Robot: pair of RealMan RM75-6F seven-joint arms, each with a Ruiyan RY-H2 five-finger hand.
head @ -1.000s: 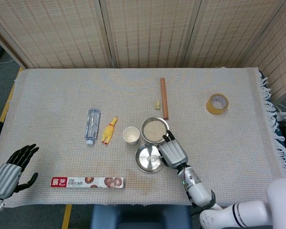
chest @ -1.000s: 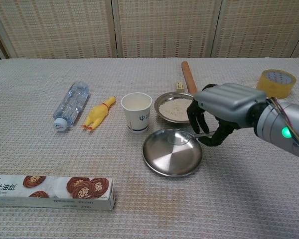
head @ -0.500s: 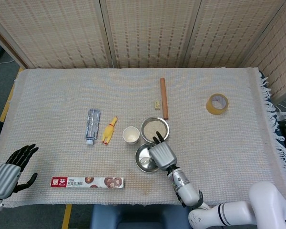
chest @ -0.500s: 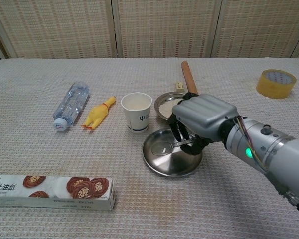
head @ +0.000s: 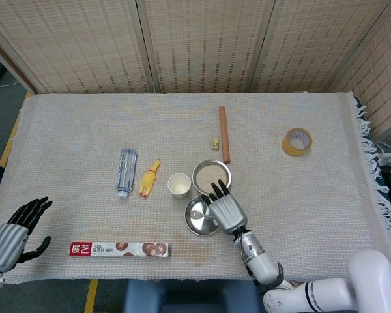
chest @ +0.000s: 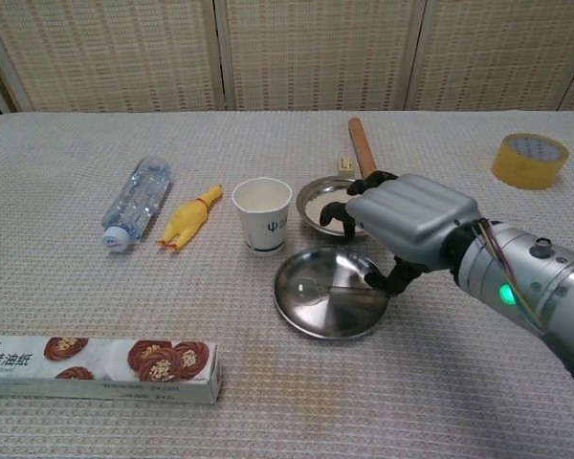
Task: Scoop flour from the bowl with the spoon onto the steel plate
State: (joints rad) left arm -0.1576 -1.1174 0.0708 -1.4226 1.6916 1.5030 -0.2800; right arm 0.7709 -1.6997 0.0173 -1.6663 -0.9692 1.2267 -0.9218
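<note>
The right hand (chest: pixel 407 222) was held over the far right edge of the steel plate (chest: pixel 316 316), fingers loosened and spread toward the bowl (chest: pixel 318 203) of flour just behind; the spoon (chest: pixel 337 287) was seen lying in the plate, and whether its handle was touched by the thumb could not be told. The left hand (head: pixel 16 233) was kept open, fingers apart, at the table's near left corner, well apart from everything.

The right hand (chest: pixel 402 225) has a ribbed silver-grey back and black fingers; coloured wires run at its wrist, a green light glows there. The left hand (head: pixel 13 235) looks alike, apparently.
</note>
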